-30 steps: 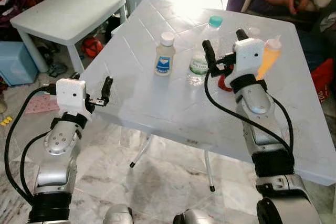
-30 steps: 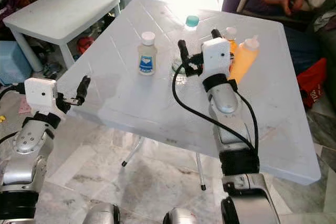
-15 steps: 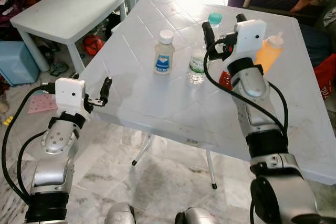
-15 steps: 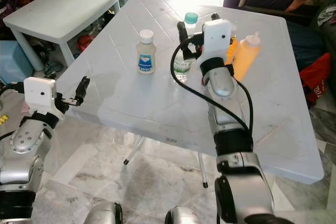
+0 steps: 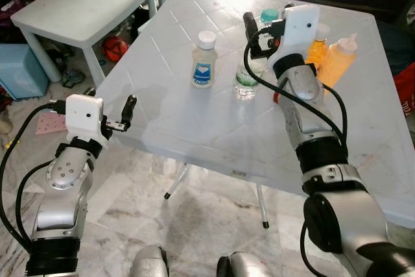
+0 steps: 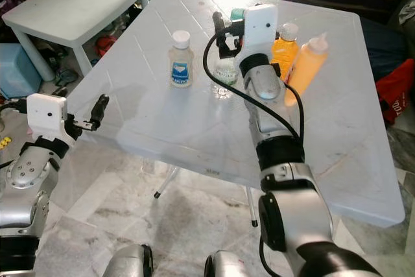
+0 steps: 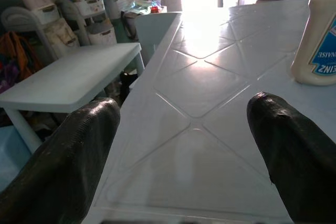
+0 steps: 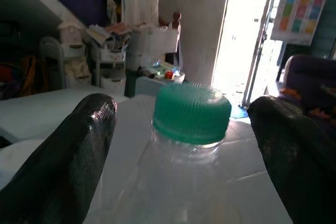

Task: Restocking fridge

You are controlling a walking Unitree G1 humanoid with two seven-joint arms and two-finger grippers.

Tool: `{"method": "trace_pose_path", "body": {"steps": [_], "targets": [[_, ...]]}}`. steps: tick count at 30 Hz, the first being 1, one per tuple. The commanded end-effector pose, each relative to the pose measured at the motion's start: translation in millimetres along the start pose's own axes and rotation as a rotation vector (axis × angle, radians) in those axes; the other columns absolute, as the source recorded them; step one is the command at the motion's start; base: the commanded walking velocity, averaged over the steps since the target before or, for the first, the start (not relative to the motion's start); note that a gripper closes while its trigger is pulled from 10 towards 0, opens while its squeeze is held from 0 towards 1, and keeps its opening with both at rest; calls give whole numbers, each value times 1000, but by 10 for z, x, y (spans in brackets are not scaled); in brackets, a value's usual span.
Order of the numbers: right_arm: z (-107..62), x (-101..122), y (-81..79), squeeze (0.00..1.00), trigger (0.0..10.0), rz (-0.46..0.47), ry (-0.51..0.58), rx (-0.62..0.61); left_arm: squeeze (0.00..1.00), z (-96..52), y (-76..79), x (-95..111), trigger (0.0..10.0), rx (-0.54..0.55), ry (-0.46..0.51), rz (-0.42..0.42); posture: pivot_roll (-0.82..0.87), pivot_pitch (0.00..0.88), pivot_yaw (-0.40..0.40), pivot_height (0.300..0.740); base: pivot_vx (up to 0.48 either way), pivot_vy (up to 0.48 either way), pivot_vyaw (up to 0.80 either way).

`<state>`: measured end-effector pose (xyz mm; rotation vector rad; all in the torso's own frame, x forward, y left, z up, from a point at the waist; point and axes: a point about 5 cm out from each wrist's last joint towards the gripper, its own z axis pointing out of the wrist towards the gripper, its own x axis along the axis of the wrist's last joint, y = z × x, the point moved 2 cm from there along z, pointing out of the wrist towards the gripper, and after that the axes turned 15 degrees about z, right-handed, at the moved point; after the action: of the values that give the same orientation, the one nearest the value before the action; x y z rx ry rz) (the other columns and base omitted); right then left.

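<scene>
Right wrist view puts the clear water bottle (image 8: 189, 145) with its green cap between your right gripper (image 6: 227, 21) fingers, jaws spread wide and not touching it. It stands on the white counter (image 5: 194, 128), with the mayonnaise bottle (image 5: 204, 68) near on its left and two orange bottles (image 6: 295, 56) on its right. Your left gripper (image 5: 127, 113) hovers at the counter's near edge, jaws released.

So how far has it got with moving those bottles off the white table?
Nothing looks moved yet: the mayonnaise bottle, orange sauce bottle and juice bottle stand on the white table. In hand: the right pincer is open around the green-capped water bottle, not gripping. The left pincer hangs open. Everything remains.
</scene>
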<state>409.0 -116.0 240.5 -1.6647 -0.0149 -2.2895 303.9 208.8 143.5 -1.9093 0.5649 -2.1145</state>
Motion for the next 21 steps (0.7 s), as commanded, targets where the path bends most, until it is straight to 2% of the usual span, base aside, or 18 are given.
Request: {"method": "trace_pose_path", "body": {"steps": [1, 4, 6, 13, 14, 16, 17, 18, 19, 21], "targets": [[81, 75, 25, 0, 0, 46, 7, -24, 0, -20, 13, 10, 10000, -15, -3, 12, 91, 140, -16, 740, 0, 0, 0], [106, 101, 19, 0, 0, 51, 13, -19, 0, -19, 16, 12, 10000, -16, -3, 12, 91, 140, -16, 740, 0, 0, 0], [119, 122, 19, 0, 0, 23, 19, -20, 0, -13, 20, 12, 10000, -14, -4, 11, 89, 140, -18, 740, 0, 0, 0], [122, 102, 1, 0, 0, 34, 18, -17, 0, -12, 27, 5, 10000, -12, -8, 9, 86, 140, -24, 740, 0, 0, 0], [115, 93, -11, 0, 1765, 40, 16, -17, 0, -12, 27, 5, 10000, -11, -9, 8, 86, 139, -26, 740, 0, 0, 0], [108, 90, -29, 0, 1765, 47, 16, -12, 0, -12, 28, 6, 10000, -11, -9, 8, 85, 139, -28, 740, 0, 0, 0], [100, 90, -50, 0, 2235, 45, 19, -6, 0, -12, 30, 6, 10000, -11, -10, 8, 84, 138, -28, 740, 0, 0, 0], [100, 90, -50, 0, 2235, 45, 19, -6, 0, -12, 30, 6, 10000, -11, -10, 8, 84, 138, -28, 740, 0, 0, 0], [97, 89, -57, 0, 3255, 44, 20, -4, 0, -8, 31, 6, 10000, -11, -10, 8, 82, 137, -28, 740, 0, 0, 0], [95, 90, -68, 0, 3373, 45, 20, -1, 0, -3, 36, 7, 10000, -11, -10, 8, 81, 136, -28, 740, 0, 0, 0]]}}
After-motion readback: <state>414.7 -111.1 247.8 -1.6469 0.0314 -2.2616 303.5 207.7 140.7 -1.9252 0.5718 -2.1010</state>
